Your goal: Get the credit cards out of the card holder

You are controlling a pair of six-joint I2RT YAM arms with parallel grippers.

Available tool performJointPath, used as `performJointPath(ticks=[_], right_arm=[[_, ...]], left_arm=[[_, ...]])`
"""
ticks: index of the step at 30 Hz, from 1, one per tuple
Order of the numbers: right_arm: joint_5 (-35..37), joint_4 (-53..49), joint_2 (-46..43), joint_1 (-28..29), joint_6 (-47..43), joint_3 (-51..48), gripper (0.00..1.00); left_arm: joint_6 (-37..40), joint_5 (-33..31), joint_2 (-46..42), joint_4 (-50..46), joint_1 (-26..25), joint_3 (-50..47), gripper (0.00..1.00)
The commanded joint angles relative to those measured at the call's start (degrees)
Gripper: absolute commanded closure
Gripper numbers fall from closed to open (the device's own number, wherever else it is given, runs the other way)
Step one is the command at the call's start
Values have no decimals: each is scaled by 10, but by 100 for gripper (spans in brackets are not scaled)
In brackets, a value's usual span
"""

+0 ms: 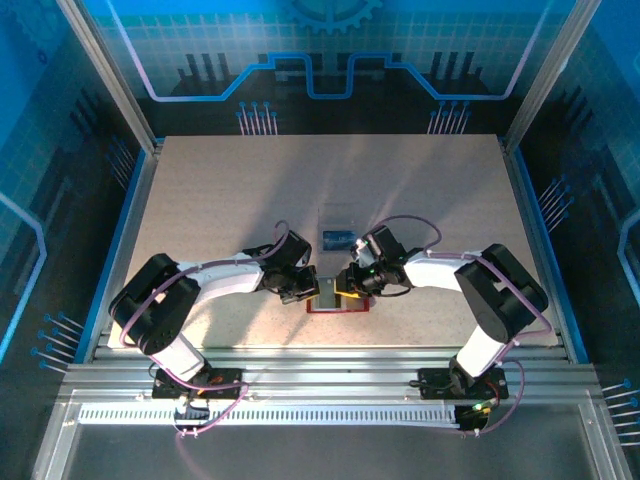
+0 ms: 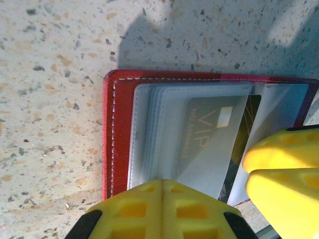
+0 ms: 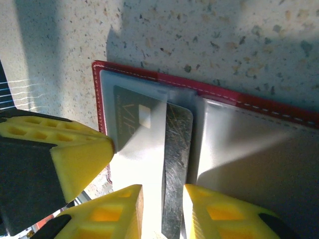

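Note:
The red card holder (image 1: 337, 307) lies open near the front edge, between both grippers. Its clear grey pockets (image 2: 149, 129) hold a black credit card (image 2: 209, 134) marked VIP. My left gripper (image 2: 162, 185) is shut with nothing in it, its tip pressing on the pockets' near edge. My right gripper (image 3: 162, 196) stands open over the holder (image 3: 127, 70). The bare end of the black card (image 3: 177, 149) sticks out of its sleeve and lies between the jaws. A blue card (image 1: 337, 239) lies loose on the table behind the holder.
A clear plastic case reaches just beyond the blue card. The left fingers (image 3: 79, 154) and the right fingers (image 2: 281, 157) crowd close together over the holder (image 2: 122, 134). Speckled tabletop (image 1: 220, 210) stretches behind, with blue walls round it.

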Motion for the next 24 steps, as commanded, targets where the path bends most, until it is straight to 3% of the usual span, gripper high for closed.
performJointPath(ticks=[1,14,24], right_arm=[[-12,11,14,-6,6,-10,73],[-36,65,25,-14,28,-33,75],[-66,138,29,-30,57,-65,82]], left_arm=[[13,-6,15,-15,-2,-3,100],[13,-5,18,-20,-2,-1,100],[14,-10,17,-27,-2,1,100]])
